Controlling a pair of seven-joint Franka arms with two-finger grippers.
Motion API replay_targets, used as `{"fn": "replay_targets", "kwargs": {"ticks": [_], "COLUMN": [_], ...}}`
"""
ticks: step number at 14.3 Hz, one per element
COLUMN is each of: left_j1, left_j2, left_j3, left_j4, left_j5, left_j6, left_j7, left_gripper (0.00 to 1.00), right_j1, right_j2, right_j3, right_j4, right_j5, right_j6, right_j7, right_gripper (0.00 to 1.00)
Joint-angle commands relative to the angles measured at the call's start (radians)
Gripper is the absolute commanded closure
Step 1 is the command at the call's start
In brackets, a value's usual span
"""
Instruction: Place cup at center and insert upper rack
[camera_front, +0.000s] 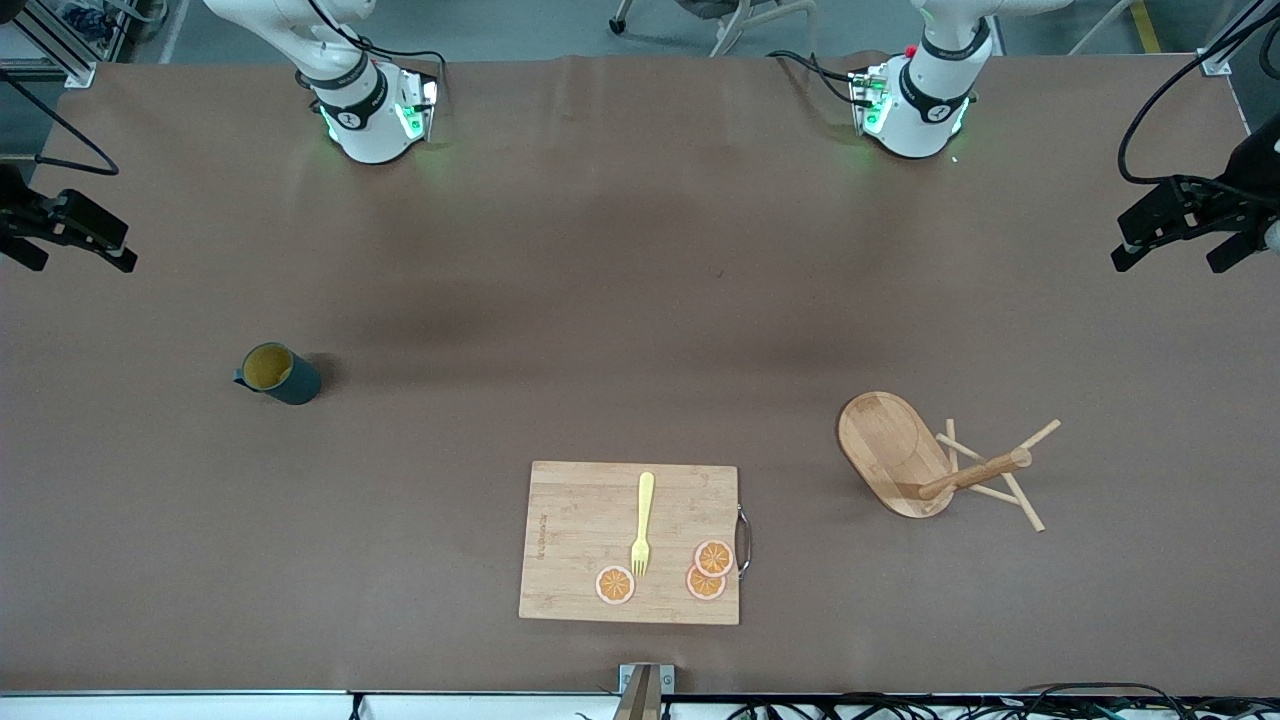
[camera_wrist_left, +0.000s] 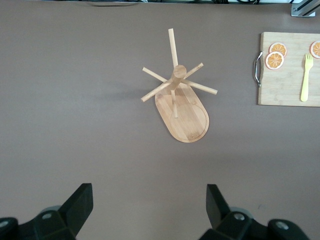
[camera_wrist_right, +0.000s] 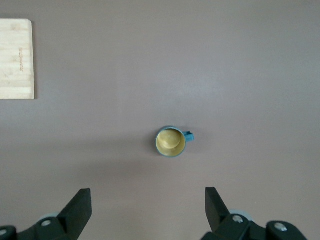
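My right claw (camera_wrist_right: 145, 212) hangs wide and empty over the brown tabletop (camera_front: 620, 300) toward the right arm's end; my left claw (camera_wrist_left: 149, 210) likewise at the left arm's end. The small teal-grey cup with yellow inside (camera_front: 279, 373) stands upright, well apart from the light bamboo mug tree (camera_front: 915, 460) with its oval base. Risks: my fingers pinching the cup's rim off-centre and tipping it, or a thin peg snagging when I lift the tree.

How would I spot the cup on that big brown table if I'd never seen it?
Start at the bamboo cutting board at the table's near edge, then look toward the right arm's end of the table and slightly farther back. The cup stands alone there: small, dark teal-grey, mustard-yellow inside, the only non-wooden vessel.
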Motion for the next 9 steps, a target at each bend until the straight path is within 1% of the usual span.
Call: {"fn": "replay_targets", "kwargs": {"ticks": [1, 6, 9], "left_j1": [0.001, -0.005, -0.002], "left_j2": [-0.016, -0.015, -0.010], "left_j3": [0.000, -0.001, -0.001], "left_j4": [-0.008, -0.003, -0.002], "left_j5": [0.019, 0.019, 0.017], "left_j6": [-0.015, -0.019, -0.018], "left_j7": [-0.001, -0.003, -0.001], "left_gripper": [0.00, 0.00, 0.00], "right_j1": [-0.008, -0.010, -0.007], "right_j2": [-0.014, -0.009, 0.015], "right_j3": [0.006, 0.004, 0.004], "right_j4": [0.002, 0.004, 0.004], "right_j5": [-0.012, -0.012, -0.012], "right_j6": [-0.019, -0.018, -0.017], "right_j7": [0.010, 0.013, 0.016], "right_gripper": [0.00, 0.00, 0.00]}}
